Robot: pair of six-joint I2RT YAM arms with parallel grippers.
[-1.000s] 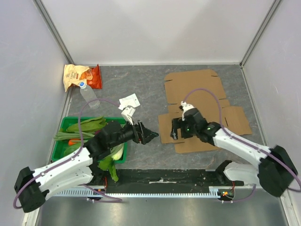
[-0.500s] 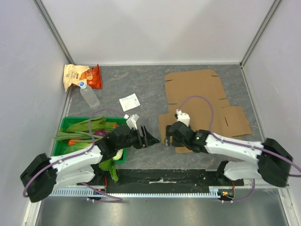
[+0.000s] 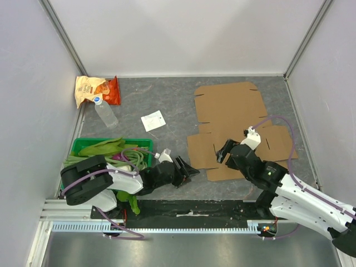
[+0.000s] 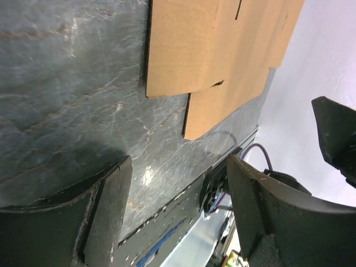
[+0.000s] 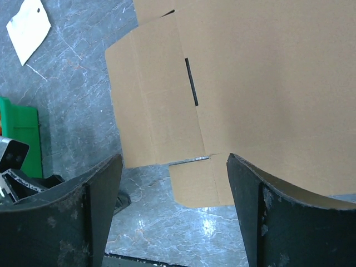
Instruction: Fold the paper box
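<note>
Before the first fold: paper box [image 3: 228, 105] lies flat.
Left pincer [image 3: 188, 170] and right pincer [image 3: 224, 151] spread, empty; next probably lift a flap.

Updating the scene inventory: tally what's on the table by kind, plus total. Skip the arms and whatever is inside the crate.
paper box: 1
snack bag: 2
plastic bottle: 1
white card: 1
green crate: 1
Total: 6
</note>
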